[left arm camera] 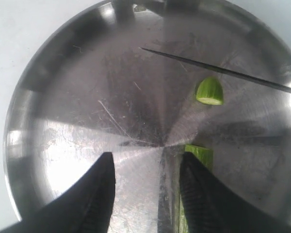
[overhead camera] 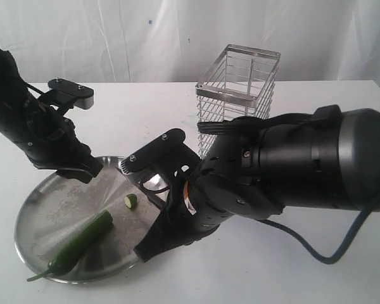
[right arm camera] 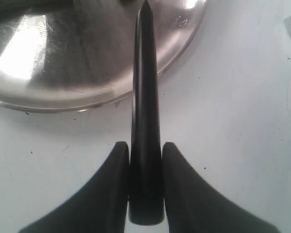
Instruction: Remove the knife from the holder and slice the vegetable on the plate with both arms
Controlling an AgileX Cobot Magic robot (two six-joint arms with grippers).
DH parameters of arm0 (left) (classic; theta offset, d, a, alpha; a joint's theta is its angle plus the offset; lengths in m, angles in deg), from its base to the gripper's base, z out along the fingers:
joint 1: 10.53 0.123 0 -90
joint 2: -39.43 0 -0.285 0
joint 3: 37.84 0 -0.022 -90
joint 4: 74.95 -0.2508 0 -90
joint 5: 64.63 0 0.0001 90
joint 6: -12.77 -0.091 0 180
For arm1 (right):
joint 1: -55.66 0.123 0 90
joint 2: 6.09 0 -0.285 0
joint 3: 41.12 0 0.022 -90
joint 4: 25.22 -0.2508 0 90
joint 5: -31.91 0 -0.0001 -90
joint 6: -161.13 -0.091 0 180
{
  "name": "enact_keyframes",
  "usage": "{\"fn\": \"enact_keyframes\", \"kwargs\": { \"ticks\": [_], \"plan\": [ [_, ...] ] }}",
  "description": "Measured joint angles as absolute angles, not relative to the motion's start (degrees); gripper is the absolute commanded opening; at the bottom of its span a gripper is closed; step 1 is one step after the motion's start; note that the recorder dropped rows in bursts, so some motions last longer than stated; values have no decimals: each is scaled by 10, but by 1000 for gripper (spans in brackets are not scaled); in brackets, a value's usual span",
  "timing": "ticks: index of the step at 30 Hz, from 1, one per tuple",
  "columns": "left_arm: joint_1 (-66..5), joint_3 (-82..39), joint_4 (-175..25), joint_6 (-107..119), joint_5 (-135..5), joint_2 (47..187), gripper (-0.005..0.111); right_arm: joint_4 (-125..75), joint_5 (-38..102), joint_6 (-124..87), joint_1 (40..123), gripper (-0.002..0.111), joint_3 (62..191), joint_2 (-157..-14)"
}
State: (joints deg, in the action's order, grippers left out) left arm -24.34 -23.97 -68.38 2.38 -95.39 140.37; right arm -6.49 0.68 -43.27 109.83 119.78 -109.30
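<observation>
The steel plate (overhead camera: 35,212) holds the green vegetable (overhead camera: 82,242), with one small cut piece (overhead camera: 131,201) lying apart from it. My left gripper (left arm camera: 148,162) hovers open over the plate with nothing between its fingers. The vegetable's cut end (left arm camera: 201,153) lies just outside one finger. The cut piece (left arm camera: 209,92) lies beside the thin black blade of the knife (left arm camera: 218,70), which reaches across the plate. My right gripper (right arm camera: 145,150) is shut on the knife handle (right arm camera: 145,97) beside the plate's rim (right arm camera: 179,53). The wire holder (overhead camera: 237,95) stands behind.
White tabletop surrounds the plate, with a white curtain behind. The bulky right arm (overhead camera: 291,168) fills the middle, between the holder and the plate, and its cable (overhead camera: 329,253) hangs in a loop below it at the right.
</observation>
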Motion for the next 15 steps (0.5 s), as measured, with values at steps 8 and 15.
{"fn": "enact_keyframes", "kwargs": {
  "ticks": [8,15],
  "plan": [
    [-243,-240,-683,25,-954,1404,48,-77,14,-444,1098,0,1177,-1095],
    [-243,-240,-683,25,-954,1404,48,-97,35,-446,1098,0,1171,-1095]
  ]
}}
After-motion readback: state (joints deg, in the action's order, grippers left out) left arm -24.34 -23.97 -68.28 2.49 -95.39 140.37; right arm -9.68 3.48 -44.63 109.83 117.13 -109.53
